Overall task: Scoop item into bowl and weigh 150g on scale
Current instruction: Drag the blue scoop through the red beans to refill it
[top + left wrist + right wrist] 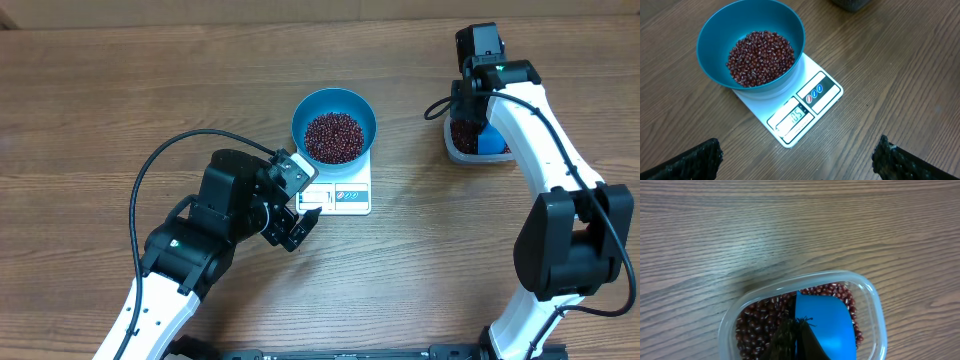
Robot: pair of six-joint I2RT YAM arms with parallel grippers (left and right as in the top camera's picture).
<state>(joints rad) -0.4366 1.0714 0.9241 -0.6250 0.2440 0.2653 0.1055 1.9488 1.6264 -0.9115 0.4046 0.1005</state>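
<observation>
A: Overhead: beans (pixel 334 137) sit in the bowl (pixel 345 100), which sits on the scale (pixel 345 197). Left gripper (pixel 300 228) just beside the scale, jaws wide.

B: Left wrist adds the lit display (pixel 794 118). The right wrist shows the right gripper (pixel 796 339) pinched shut on the blue scoop (pixel 827 320), inside the bean-filled clear tub (pixel 875 310).

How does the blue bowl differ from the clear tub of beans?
The blue bowl is round and opaque; the clear tub is rectangular with rounded corners. The bowl sits on the white scale; the tub sits on the table. The tub has a blue scoop in it; the bowl has none. Both hold red-brown beans.
</observation>
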